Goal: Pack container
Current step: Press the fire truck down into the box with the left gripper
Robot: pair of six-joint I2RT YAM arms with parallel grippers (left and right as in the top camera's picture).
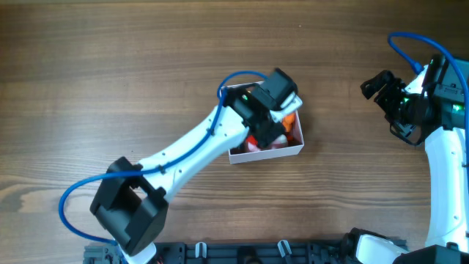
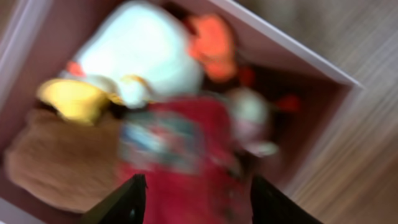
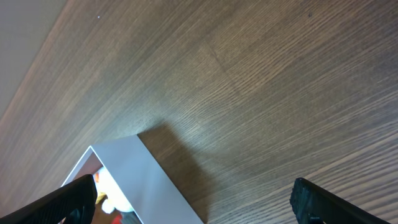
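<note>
The container [image 1: 272, 153] is a small white-walled box with a pink inside, at the table's middle, with several small toys in it. My left gripper [image 1: 272, 117] hangs over it with its fingers open [image 2: 196, 199]. In the blurred left wrist view a red toy [image 2: 186, 155] lies between and just below the fingertips, with a white and yellow toy [image 2: 130, 62], an orange one [image 2: 214, 43] and a tan one [image 2: 56, 165] around it. My right gripper [image 1: 377, 86] is open and empty, away at the right; its view shows the container's outer wall [image 3: 146, 177].
Bare wooden table [image 1: 110, 73] lies all round the container. A black rack edge [image 1: 242, 253] runs along the front. The right arm's forearm runs along the right edge.
</note>
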